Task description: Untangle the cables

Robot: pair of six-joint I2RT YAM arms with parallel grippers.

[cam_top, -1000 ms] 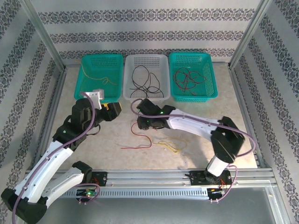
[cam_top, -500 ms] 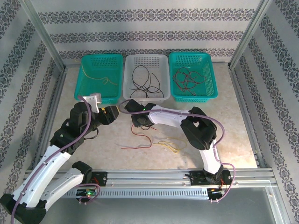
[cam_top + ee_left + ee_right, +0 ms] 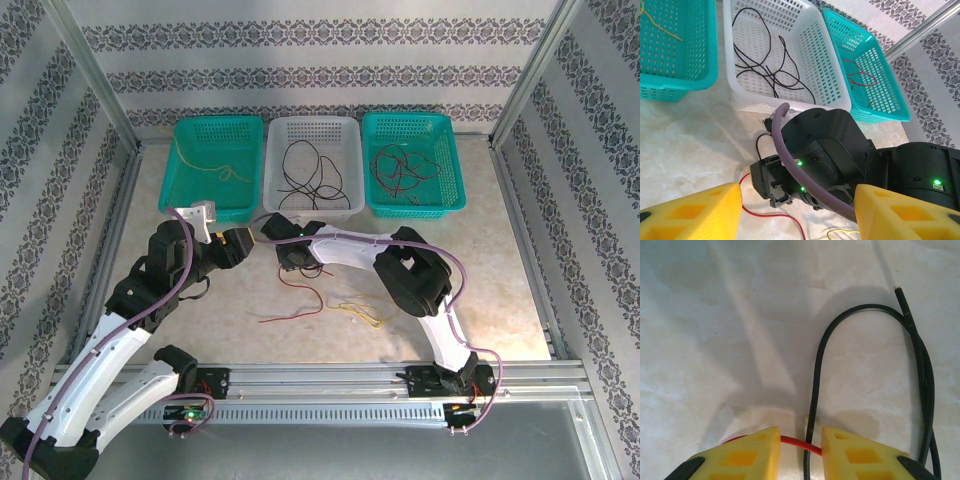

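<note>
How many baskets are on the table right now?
3, in a row at the back: left teal basket, white basket in the middle, right teal basket.

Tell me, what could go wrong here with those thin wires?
The right gripper has both a red cable and a black cable between its open fingers, so closing may pinch both and drag the wrong one along. The left gripper hangs open close to the right arm, so the two could bump if either swings.
</note>
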